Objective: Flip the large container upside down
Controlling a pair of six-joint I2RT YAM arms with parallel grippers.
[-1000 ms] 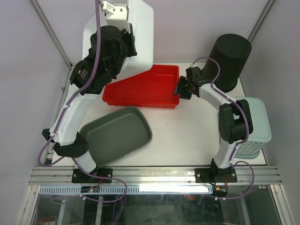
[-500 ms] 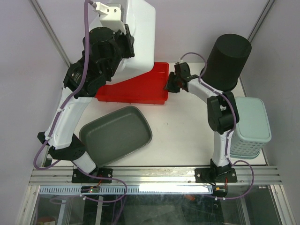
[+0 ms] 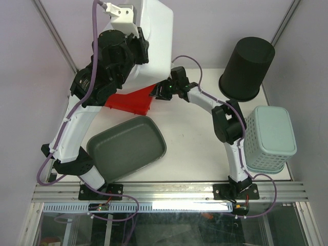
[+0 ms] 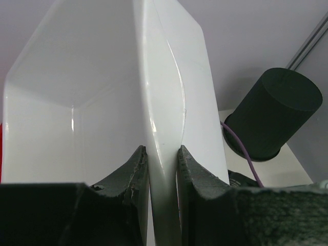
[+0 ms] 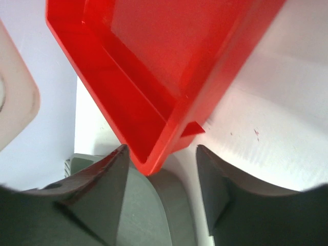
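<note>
The large container (image 3: 154, 31) is up in the air over the far left part of the table (image 3: 195, 154), above the red tray (image 3: 133, 100). It looks tipped, not flat. The left gripper (image 4: 161, 154) is pinched tight on one side wall of the tub, one finger inside and one outside, down near the rim.

The right gripper (image 5: 161, 154) has its fingers spread apart and holds nothing. A corner of the red tray sits between them, but I can't tell if it touches.

The tub looks light, since one arm holds it up by one thin wall. The plastic is smooth and shiny, so it may slip. The wall may bend a bit too — it is thin. The rim is the best place to hold, because it flares out and is stiffer there.

The black bucket (image 3: 247, 69) stands upside down on the far right, well apart from the tub. The turn looks partly done — the open side must face down.
</note>
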